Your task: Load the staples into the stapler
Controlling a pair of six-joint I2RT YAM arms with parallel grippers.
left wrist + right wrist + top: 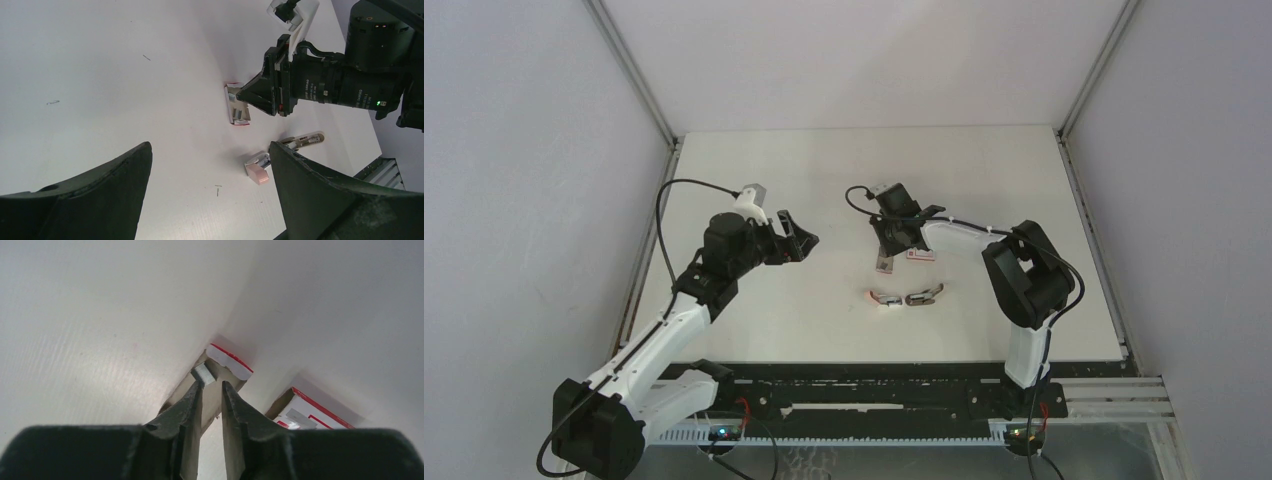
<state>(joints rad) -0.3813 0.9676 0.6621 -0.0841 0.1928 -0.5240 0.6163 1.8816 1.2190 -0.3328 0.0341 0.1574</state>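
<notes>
Right end effector (212, 386) tips sit within the tray (239, 384) rim, beside staples (204, 374).

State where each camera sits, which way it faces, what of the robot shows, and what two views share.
Top: above and behind the bases, looking down on the table; left gripper and right gripper show.
Left wrist: on the left arm, facing across at the right gripper, tray and stapler; own fingers frame it.
Right wrist: aimed down past own fingers into the tray.
Shared: both wrist views show the tray.
</notes>
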